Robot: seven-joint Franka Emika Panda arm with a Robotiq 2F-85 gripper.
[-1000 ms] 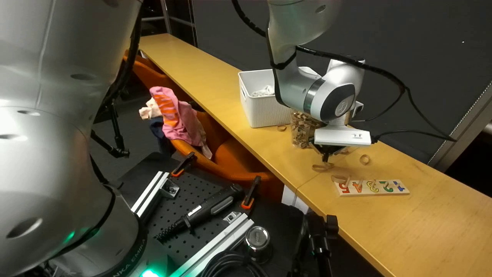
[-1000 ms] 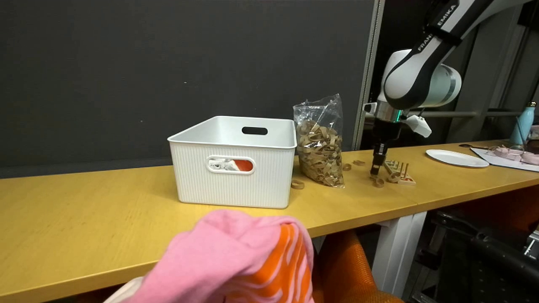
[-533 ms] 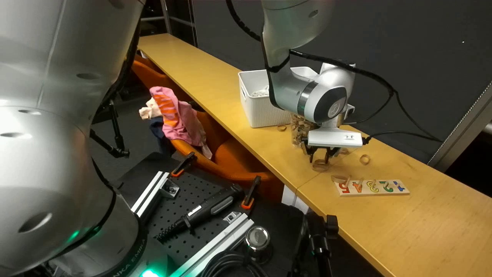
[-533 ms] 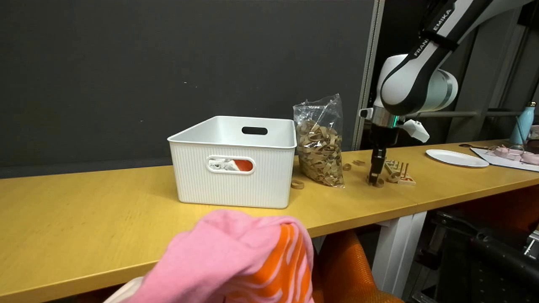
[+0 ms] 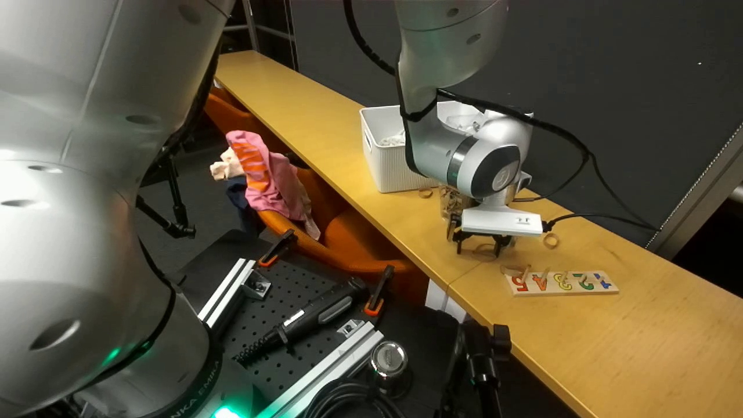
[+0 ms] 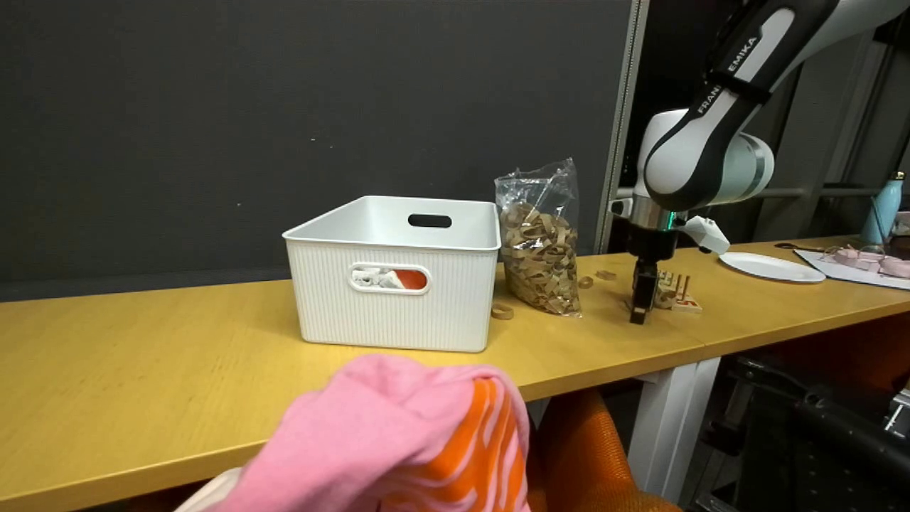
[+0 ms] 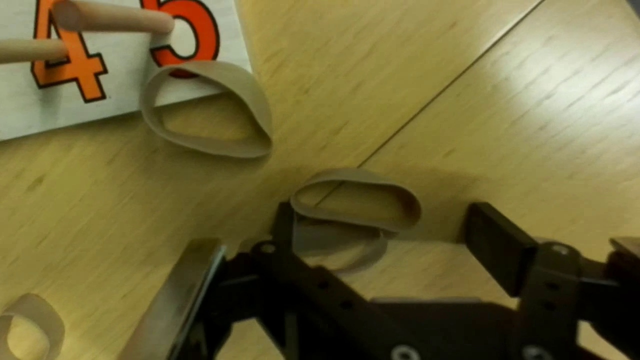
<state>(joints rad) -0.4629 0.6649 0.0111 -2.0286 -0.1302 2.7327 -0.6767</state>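
My gripper point(image 7: 382, 220) stands open, low over the wooden table, its fingertips apart on either side of two tan rubber bands. The upper band point(image 7: 350, 175) overlaps the lower band point(image 7: 320, 240), and both lie close against the left finger in the wrist view. I cannot tell whether that finger touches them. The right finger is well clear of them. Beyond, another tan band point(image 7: 252, 97) rests partly on a white number board point(image 7: 120, 65) with wooden pegs point(image 7: 115, 20). In an exterior view the board point(image 5: 551, 290) shows coloured digits beside the gripper point(image 5: 478, 251).
A clear bag of bands point(image 6: 540, 263) stands beside a white basket point(image 6: 391, 313). Loose bands lie about, including a band point(image 5: 550, 240) behind the gripper and a band point(image 7: 47, 320) at the wrist view's lower left. A white plate point(image 6: 771, 267) and a blue bottle point(image 6: 884, 210) are further along.
The gripper has opened from shut and come down to the table around the rubber bands. The arm has dropped and shifted slightly toward the basket in an exterior view.
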